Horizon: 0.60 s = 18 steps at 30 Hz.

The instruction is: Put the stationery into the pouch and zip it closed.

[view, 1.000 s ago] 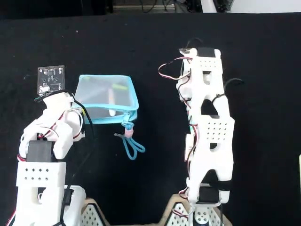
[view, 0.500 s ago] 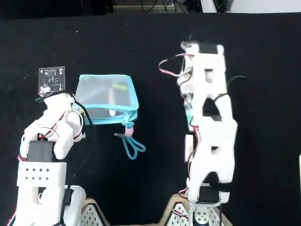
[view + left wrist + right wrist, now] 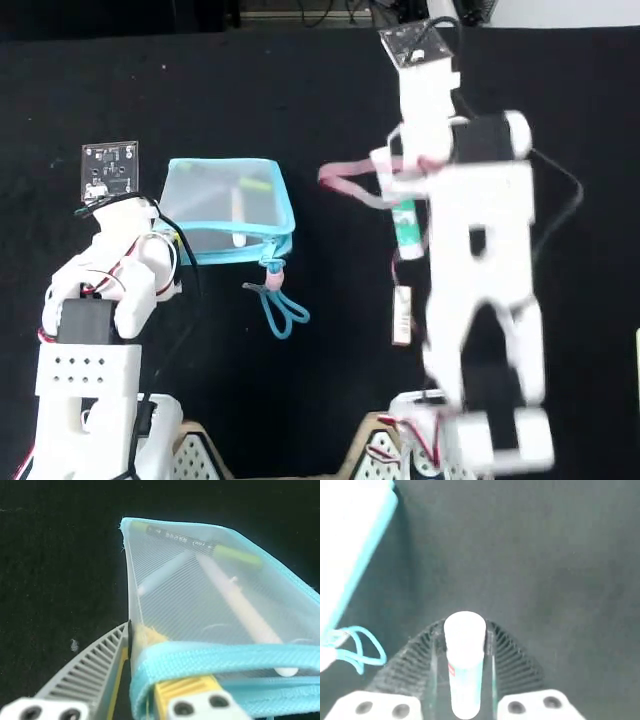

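teal mesh pouch (image 3: 225, 205) holds pens (image 3: 235, 597), its edge pinched by left gripper (image 3: 135, 650); right gripper (image 3: 464, 626) clamps glue stick (image 3: 404, 228) well apart; small item (image 3: 402, 315) lies outside; zip appears undone.

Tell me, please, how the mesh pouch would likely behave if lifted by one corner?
The pouch looks like thin, see-through mesh, so it would probably sag rather than hold shape. The pens loose inside would likely slide toward the lower end.
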Each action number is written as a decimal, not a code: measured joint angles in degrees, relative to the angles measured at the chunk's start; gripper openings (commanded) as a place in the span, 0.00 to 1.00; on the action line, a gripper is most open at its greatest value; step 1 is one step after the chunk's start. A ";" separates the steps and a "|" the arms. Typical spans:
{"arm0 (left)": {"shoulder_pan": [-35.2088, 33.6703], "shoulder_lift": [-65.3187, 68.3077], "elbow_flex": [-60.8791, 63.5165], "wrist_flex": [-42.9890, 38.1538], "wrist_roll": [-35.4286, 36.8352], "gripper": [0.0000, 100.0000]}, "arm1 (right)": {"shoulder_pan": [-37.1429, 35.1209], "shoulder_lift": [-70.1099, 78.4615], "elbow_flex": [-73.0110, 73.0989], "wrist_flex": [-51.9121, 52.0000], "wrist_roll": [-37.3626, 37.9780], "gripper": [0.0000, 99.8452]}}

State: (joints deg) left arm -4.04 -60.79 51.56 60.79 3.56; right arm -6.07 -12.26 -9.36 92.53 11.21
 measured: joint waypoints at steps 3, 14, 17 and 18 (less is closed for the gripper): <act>0.00 0.00 0.00 0.00 0.00 0.03 | -4.31 -11.87 8.70 -5.54 0.00 0.01; 0.00 0.00 0.00 0.00 0.00 0.03 | -20.57 -47.12 34.99 -24.62 -0.09 0.01; 0.00 0.00 0.00 0.00 0.00 0.03 | -25.85 -53.98 41.23 -30.77 -0.09 0.01; 0.00 0.00 0.00 0.00 0.00 0.03 | -27.78 -56.44 43.43 -32.79 -0.09 0.01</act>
State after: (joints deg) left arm -4.04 -60.79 51.56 60.79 3.56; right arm -33.85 -68.70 34.07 59.74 11.12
